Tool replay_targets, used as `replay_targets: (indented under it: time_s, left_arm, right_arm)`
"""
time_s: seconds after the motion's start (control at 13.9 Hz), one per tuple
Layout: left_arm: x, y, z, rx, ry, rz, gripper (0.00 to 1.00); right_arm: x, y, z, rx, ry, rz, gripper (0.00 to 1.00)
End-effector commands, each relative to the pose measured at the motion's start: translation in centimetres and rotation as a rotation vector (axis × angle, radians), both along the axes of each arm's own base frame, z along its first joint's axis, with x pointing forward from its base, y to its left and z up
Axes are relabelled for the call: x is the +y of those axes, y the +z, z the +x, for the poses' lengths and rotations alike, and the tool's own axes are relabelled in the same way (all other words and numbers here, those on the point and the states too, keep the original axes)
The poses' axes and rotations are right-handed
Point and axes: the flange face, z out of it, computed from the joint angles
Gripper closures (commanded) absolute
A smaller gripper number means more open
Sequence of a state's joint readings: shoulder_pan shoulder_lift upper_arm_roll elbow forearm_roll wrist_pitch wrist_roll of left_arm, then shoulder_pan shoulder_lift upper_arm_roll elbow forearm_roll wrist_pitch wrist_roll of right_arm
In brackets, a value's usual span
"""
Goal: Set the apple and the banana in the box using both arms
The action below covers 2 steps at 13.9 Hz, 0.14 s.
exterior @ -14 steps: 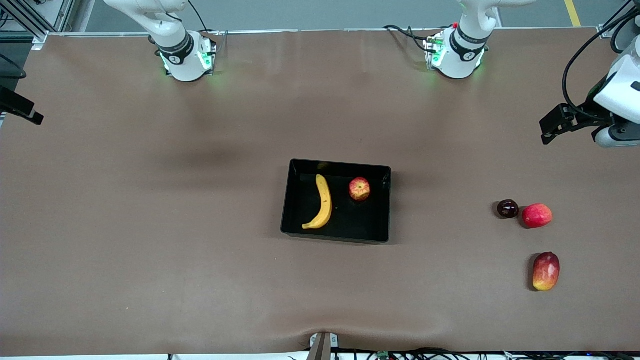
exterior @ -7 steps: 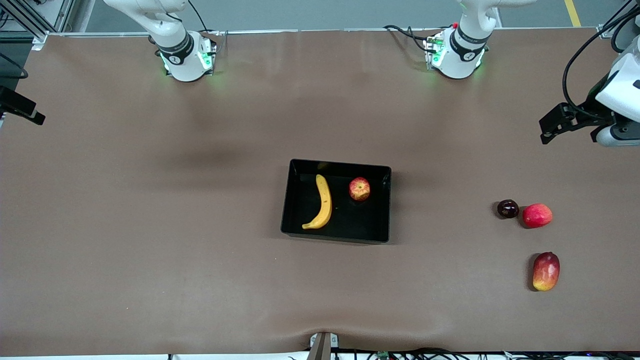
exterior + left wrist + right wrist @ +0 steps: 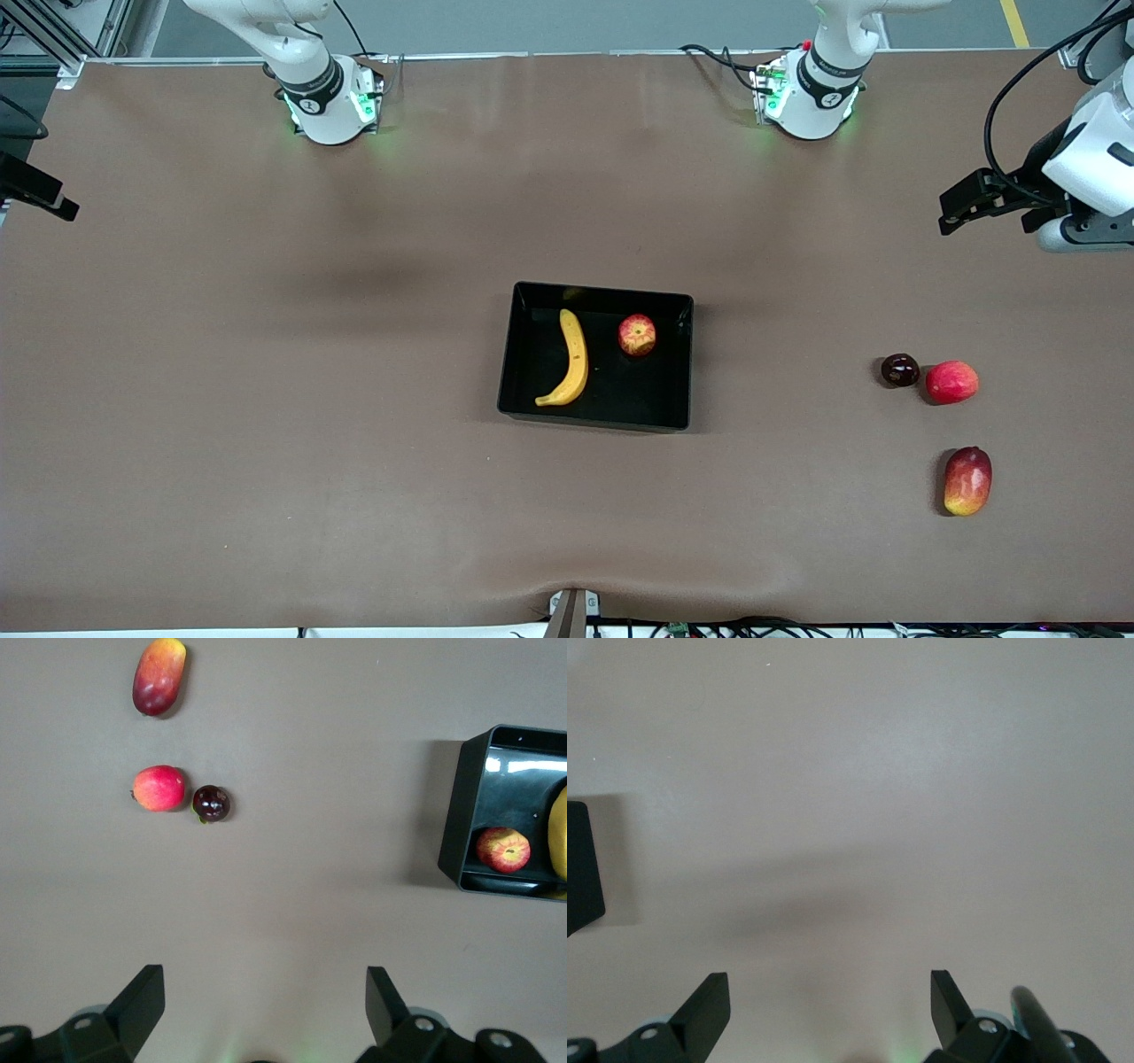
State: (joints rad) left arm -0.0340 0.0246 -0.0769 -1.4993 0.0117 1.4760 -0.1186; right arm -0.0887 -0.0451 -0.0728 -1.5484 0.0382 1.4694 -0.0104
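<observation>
- Brown matte covering spreads over the whole surface [image 3: 266, 399], with a slight ripple along the edge nearest the front camera; grey floor and a metal frame rail show past the edge where the arm bases stand.
- Black glossy plastic forms the box [image 3: 682, 372], the landmark at the middle of the surface, low-walled and rectangular.
- Inside the box, the banana [image 3: 570, 359] lies flat on the floor toward the right arm's end, its curve running from the wall nearest the bases toward the wall nearest the front camera.
- Beside the banana, toward the left arm's end of the box, the apple [image 3: 637, 335] sits stem dimple up, apart from the banana and close to the wall nearest the bases.
- Well apart from the box, toward the left arm's end of the surface, a dark round fruit [image 3: 899, 369] touches or nearly touches a pinkish-red round fruit [image 3: 951, 382].
- An oblong red-yellow fruit [image 3: 967, 480] lies nearer the front camera than that pair.
- The left gripper [image 3: 266, 1005] hangs over bare surface well away from the box, at the left arm's end; its jaws are spread wide and hold nothing.
- The right gripper [image 3: 831, 1003] is over bare surface at the right arm's end, far from the box, jaws likewise released and empty.
</observation>
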Motion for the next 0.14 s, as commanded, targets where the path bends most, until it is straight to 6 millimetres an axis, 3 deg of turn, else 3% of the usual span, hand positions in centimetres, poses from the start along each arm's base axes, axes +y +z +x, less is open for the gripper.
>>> replay_targets:
  time_s: [0.0,0.07]
  left_arm:
    - [0.05,0.72,-0.56,0.005,0.004,-0.007,0.00]
    - [-0.02,0.72,-0.57,0.005,0.003,-0.006,0.00]
  right_arm:
    - [-0.37,0.29,0.02,-0.001,-0.003,0.019,0.00]
    - [-0.37,0.29,0.02,-0.001,-0.003,0.019,0.00]
